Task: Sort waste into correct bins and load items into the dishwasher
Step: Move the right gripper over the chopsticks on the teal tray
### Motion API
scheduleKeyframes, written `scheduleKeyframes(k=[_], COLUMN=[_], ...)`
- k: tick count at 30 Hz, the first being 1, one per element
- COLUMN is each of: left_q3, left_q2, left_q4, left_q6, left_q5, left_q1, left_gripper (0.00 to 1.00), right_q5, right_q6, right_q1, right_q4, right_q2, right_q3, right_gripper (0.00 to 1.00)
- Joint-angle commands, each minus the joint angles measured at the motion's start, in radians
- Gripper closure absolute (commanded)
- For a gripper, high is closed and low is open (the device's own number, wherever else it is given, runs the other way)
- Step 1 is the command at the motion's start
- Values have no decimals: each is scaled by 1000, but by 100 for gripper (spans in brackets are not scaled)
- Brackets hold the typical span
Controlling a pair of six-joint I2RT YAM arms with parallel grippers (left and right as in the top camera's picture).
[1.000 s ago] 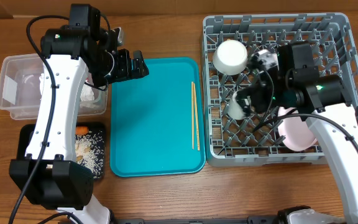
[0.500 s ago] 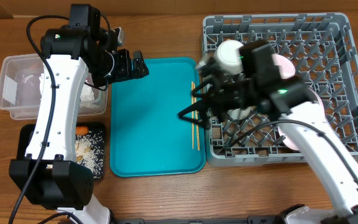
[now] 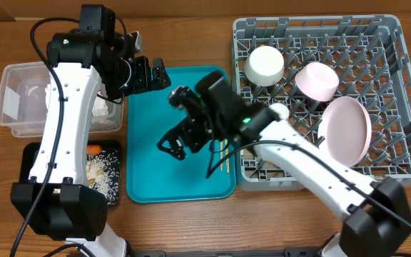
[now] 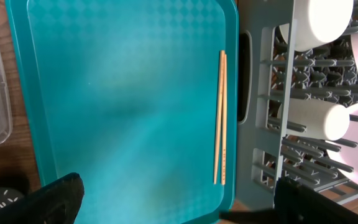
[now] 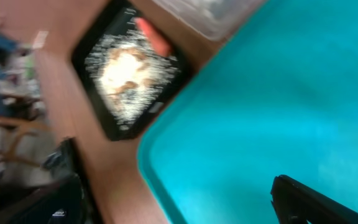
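A pair of wooden chopsticks [image 4: 220, 118] lies along the right side of the teal tray [image 3: 148, 178]. My right arm partly hides them in the overhead view [image 3: 225, 155]. My right gripper [image 3: 171, 148] is open and empty, high over the middle of the teal tray, left of the chopsticks. My left gripper [image 3: 159, 75] is open and empty above the tray's far left corner. The grey rack [image 3: 405, 164] holds a white bowl [image 3: 264, 64], a pink cup [image 3: 316, 80], a pink plate [image 3: 347, 128] and a small white cup [image 3: 277, 111].
A clear tub [image 3: 13, 78] with white napkins [image 3: 102, 108] stands at the far left. In front of it a black tray [image 3: 31, 160] holds a carrot [image 3: 95, 148] and rice [image 3: 98, 175]. The right wrist view shows the black tray [image 5: 98, 87] and teal tray [image 5: 278, 112].
My right arm has swung left from the rack to over the teal tray, its gripper empty. The pink plate and cup now show in the rack. The left arm has not moved.
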Motion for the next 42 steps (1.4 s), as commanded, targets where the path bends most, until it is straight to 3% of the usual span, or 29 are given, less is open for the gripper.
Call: scheduleKeyframes(k=[1,6,14,23,30,36,42], left_q3=[21,21,88,279,297,297,297], left_q2=[-16,-16,-16,-16,-16,-16,-16], left_q4=[16,15,-10,-137,-211,-212,-212], left_q6=[16,19,8,12,16,16,16], left_q5=[-3,-69,-185,-335,-505,-518,-518], left_q1=[-7,-6,60,266,427,481,484], left_gripper=[0,0,0,0,0,0,0], right_q5=[262,389,394,394,357,366,529], right_q6=[145,220,250,250,257,284,382], right_q1=[48,75,76,76,79,80,80], right_q4=[11,8,5,10,42,51,30], right_q2=[31,57,98,100,103,138,153], right_q3=[10,7,6,6,6,6,6], right_gripper=[0,0,0,0,0,0,0])
